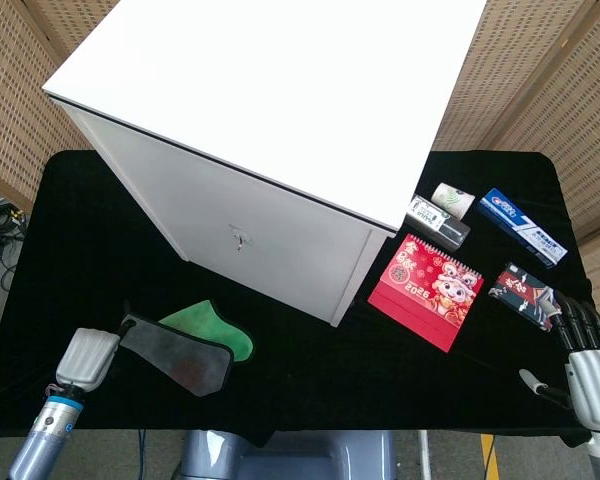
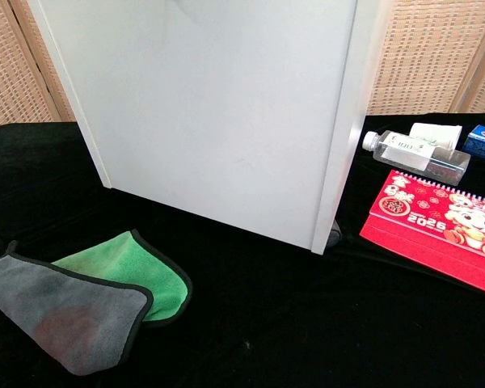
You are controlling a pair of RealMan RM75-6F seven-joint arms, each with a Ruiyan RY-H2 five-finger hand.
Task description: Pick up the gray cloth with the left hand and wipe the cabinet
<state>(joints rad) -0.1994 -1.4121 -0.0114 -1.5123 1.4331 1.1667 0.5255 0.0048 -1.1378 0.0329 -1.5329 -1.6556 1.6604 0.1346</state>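
Observation:
The gray cloth (image 1: pixel 175 356) lies flat on the black table near the front left, overlapping a green cloth (image 1: pixel 218 328); the chest view shows the gray cloth (image 2: pixel 61 315) in front of the green cloth (image 2: pixel 133 271). My left hand (image 1: pixel 88 357) is at the gray cloth's left end, its back turned up and its fingers hidden beneath it. Whether it touches the cloth I cannot tell. The white cabinet (image 1: pixel 270 110) stands behind, filling the chest view as cabinet (image 2: pixel 226 105). My right hand (image 1: pixel 585 365) is held above the table at the front right, fingers spread, holding nothing.
Right of the cabinet lie a red calendar (image 1: pixel 425 290), a small bottle (image 1: pixel 435 222), a white cup (image 1: pixel 452 200), a blue toothpaste box (image 1: pixel 522 226) and a dark packet (image 1: pixel 525 295). The table's front edge runs just below both hands.

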